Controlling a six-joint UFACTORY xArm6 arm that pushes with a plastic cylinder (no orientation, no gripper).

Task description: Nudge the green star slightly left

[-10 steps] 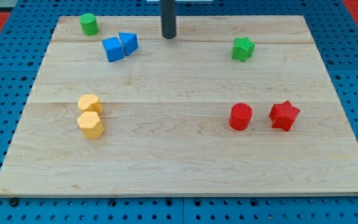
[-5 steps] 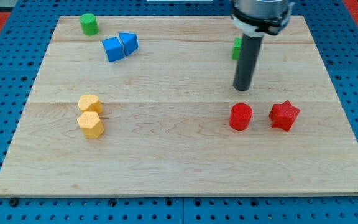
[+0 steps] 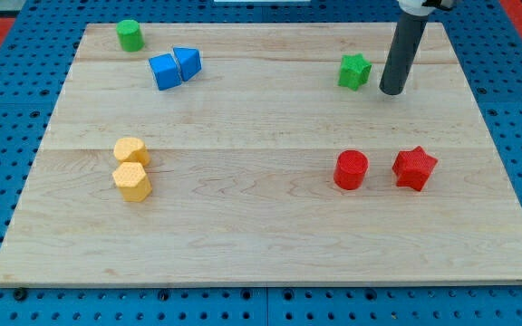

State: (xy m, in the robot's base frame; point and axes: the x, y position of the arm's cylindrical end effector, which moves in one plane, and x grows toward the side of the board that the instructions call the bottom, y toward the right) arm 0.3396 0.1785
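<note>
The green star [image 3: 354,71] lies on the wooden board [image 3: 261,226] in the upper right part of the view. My tip [image 3: 391,91] is just to the star's right and slightly lower, a small gap apart from it. The dark rod rises from the tip toward the view's top right.
A green cylinder [image 3: 130,35] sits at the top left. A blue cube [image 3: 164,71] and a blue triangular block [image 3: 188,62] touch near it. Two yellow blocks [image 3: 131,168] sit together at the left. A red cylinder [image 3: 351,169] and a red star [image 3: 414,168] lie at the lower right.
My tip moved from the board's top centre, down below the green star, and then up to the star's right side. No block has moved.
</note>
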